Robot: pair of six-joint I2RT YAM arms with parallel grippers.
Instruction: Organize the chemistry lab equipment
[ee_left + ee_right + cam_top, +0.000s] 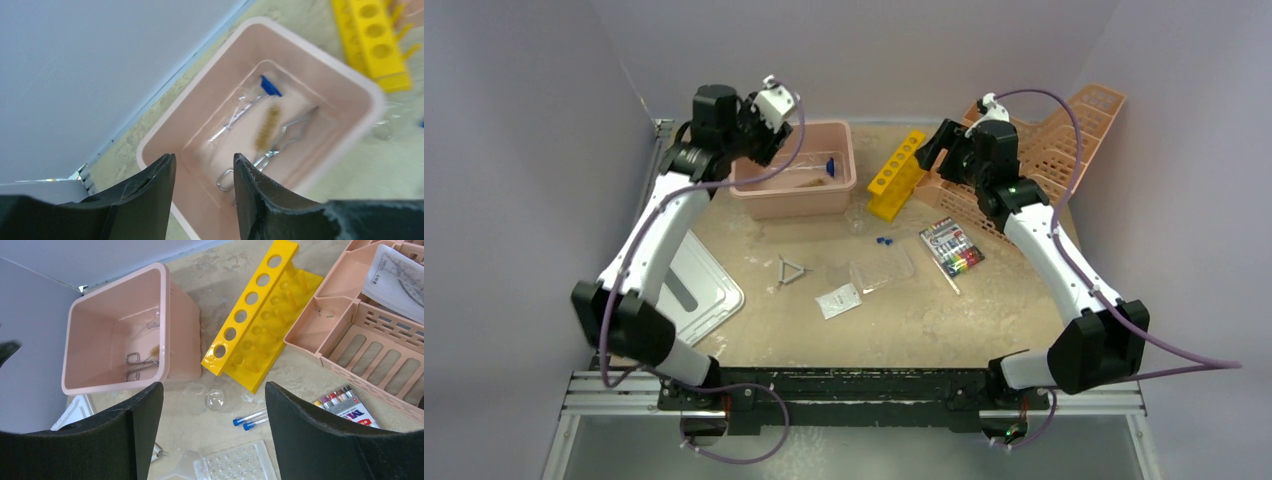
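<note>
Now the left hand [203,160] is held over the bin [210,100], fingers apart, nothing gripped. Tongs [295,128], brush [267,127] and a blue piece [270,86] are seen inside. The right hand [214,390] is spread wide too, and empty, beside the rack [285,325]. Two tubes [250,419] are spotted on the table [210,280], just ahead of that hand, between rack and well plate [240,462]. Their long axis is laid across the finger gap, end to end with the fingers. The right arm is judged nearer, and a wrist turn is probably needed first. Triangle [791,270] and bags [837,300] are seen nearer the left arm.
</note>
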